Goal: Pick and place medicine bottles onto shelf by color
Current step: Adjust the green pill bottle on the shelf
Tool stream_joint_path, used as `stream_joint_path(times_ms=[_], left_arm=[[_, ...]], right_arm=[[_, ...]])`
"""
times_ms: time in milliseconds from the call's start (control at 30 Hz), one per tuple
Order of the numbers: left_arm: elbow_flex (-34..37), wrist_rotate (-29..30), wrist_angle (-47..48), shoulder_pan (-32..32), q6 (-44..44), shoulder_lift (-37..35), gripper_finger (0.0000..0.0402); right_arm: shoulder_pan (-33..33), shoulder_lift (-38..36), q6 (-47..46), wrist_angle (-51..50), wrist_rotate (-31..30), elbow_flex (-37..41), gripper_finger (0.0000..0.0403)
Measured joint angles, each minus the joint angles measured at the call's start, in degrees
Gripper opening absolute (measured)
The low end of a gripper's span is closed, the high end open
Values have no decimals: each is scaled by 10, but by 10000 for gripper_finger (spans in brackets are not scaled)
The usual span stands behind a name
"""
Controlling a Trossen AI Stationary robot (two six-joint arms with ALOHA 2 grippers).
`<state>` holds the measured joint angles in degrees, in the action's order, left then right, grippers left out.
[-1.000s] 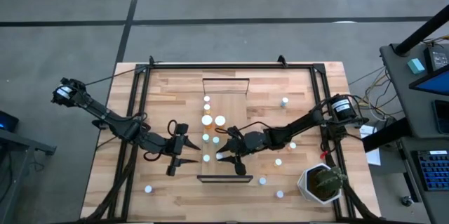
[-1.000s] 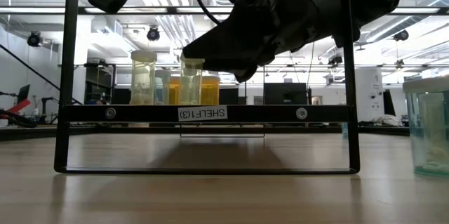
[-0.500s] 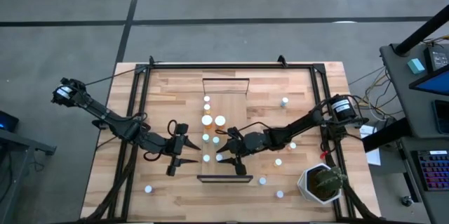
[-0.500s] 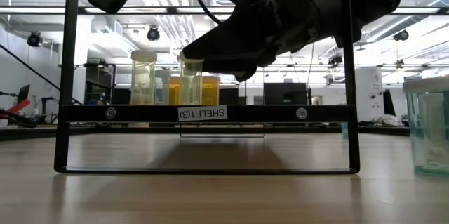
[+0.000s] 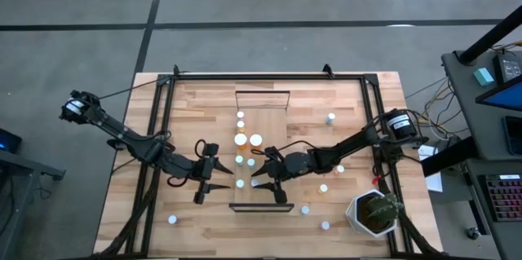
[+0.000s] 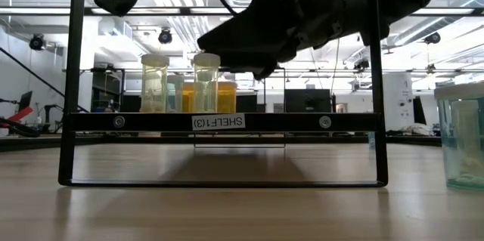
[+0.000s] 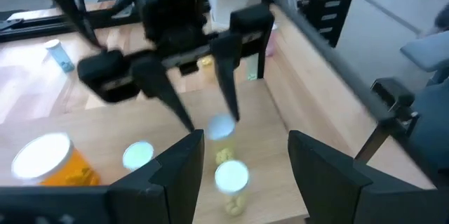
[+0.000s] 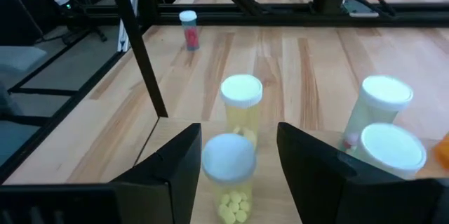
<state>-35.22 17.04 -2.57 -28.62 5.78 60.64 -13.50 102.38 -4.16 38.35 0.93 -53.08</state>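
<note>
Bottles are gathering on the shelf (image 5: 259,150), while you are leaving several scattered on the table (image 5: 359,113). Your right gripper (image 5: 254,177) is hanging spread over a pale bottle (image 8: 229,176) standing free on the shelf; the left gripper (image 5: 224,187) is waiting spread beside the shelf, empty. From above, caps are hiding the bottles' colors.

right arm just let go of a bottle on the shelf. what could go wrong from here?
1. The right end effector is open, but its fingers flank the released bottle closely. A sideways pull-out could tip it.
2. Another greenish bottle stands just beyond it, so pushing forward could knock that one over.
3. The left end effector hovers open over the same end of the shelf, near the right arm. The arms might collide.
</note>
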Motion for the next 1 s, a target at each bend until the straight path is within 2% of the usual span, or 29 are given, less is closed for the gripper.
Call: stream_joint_path(times_ms=[333, 700, 1000], left_arm=[[37, 106, 1, 9, -1, -1, 191], [37, 105, -6, 50, -17, 36, 191], [38, 103, -19, 84, -21, 80, 191]], right_arm=[[-3, -44, 27, -38, 0, 0, 178], [-4, -107, 50, -101, -1, 0, 178], [-4, -112, 58, -110, -10, 0, 178]])
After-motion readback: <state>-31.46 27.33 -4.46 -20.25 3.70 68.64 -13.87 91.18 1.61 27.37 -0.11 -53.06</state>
